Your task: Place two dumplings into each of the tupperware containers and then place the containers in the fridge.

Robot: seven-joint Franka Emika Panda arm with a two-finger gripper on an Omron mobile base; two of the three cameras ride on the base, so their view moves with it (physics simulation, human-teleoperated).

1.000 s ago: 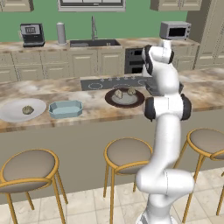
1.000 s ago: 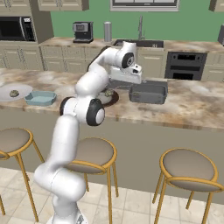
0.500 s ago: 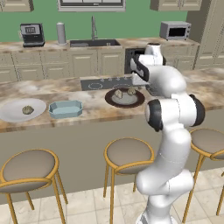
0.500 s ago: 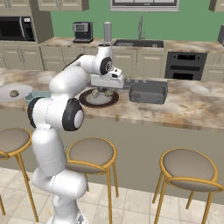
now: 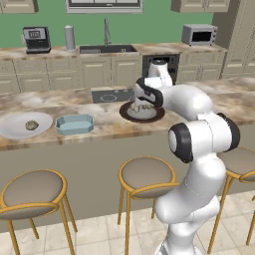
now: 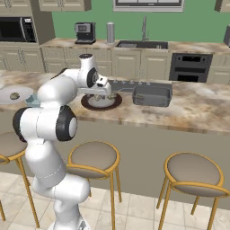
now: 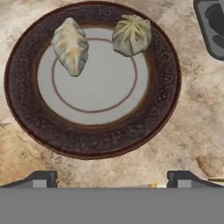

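We see the gripper [image 7: 111, 177] hanging above the dark brown plate [image 7: 26, 127] with its jaws spread wide and nothing between them; the two dark fingertips [image 7: 41, 178] show at the 6 o'clock edge of the hand view, apart from the plate's rim. On that plate lie two dumplings: a pale tan crescent dumpling [image 7: 70, 45] at about 10 o'clock of the plate, and a rounder olive dumpling [image 7: 131, 35] at about 1 o'clock, near each other but not touching. The dark grey container [image 7: 211, 26] cuts into the hand view at 2 o'clock, just beside the plate.

From the left base view, we find the pale blue container [image 5: 74, 124] on the marble counter [image 5: 104, 130], at 9 o'clock of the brown plate and well apart from it. Further toward 9 o'clock sits a round white plate [image 5: 15, 128] carrying one more dumpling [image 5: 32, 125]. The arm's white forearm crosses in front of the pale blue container in the right base view and hides part of it. A black cooktop [image 5: 111, 94] lies at 11 o'clock behind the plate. Three round stools [image 5: 147, 173] stand along the near side of the counter. The fridge we cannot make out.
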